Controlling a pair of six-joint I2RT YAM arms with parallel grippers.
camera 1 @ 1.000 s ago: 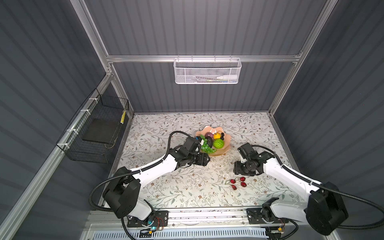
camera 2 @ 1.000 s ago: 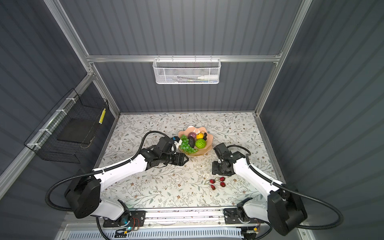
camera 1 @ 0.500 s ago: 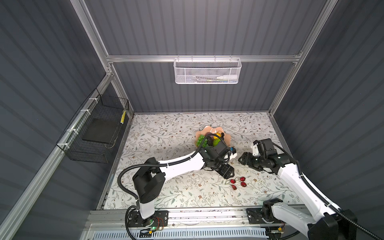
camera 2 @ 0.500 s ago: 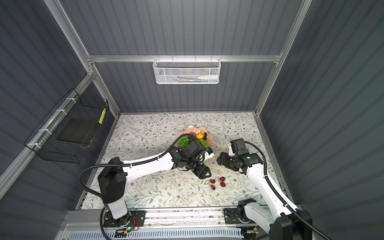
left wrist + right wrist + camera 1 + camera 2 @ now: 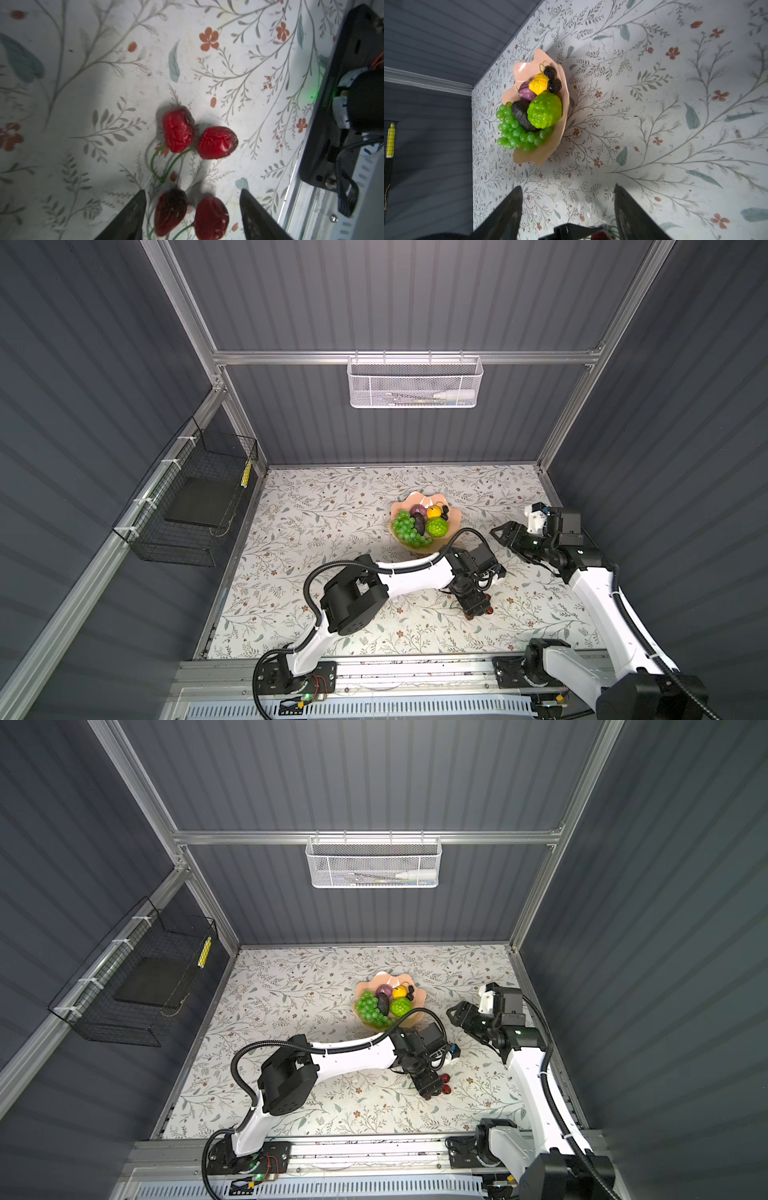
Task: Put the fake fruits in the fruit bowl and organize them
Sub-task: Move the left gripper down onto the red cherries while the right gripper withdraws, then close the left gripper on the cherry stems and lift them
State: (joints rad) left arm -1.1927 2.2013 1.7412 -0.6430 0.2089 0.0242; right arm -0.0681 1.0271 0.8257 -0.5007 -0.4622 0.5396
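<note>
The peach-pink fruit bowl (image 5: pixel 419 547) (image 5: pixel 372 1028) (image 5: pixel 542 153) stands mid-table, holding the green grapes (image 5: pixel 517 133), avocado (image 5: pixel 520 114), lime-green bumpy ball (image 5: pixel 545 111), purple fruit (image 5: pixel 526 93), yellow fruit (image 5: pixel 538 83) and two dark cherries (image 5: pixel 551 71). Red cherries (image 5: pixel 447 1089) lie on the mat in front of the bowl to the right. My left gripper (image 5: pixel 473 606) (image 5: pixel 192 191) is open low over them, a dark red cherry (image 5: pixel 170 212) and a red one (image 5: pixel 211 218) between its fingers. Another red pair (image 5: pixel 178 133) lies just beyond. My right gripper (image 5: pixel 500 533) (image 5: pixel 567 187) hangs open and empty right of the bowl.
A white mesh basket (image 5: pixel 413 383) hangs on the back wall and a black wire basket (image 5: pixel 195 506) on the left wall. The left arm's forearm (image 5: pixel 415 572) lies just in front of the bowl. A metal rail (image 5: pixel 374 672) runs along the front edge.
My left arm swung from beside the bowl across to the cherries at the front right and lowered over them. My right gripper pulled back to the right, rose and opened a little wider.
</note>
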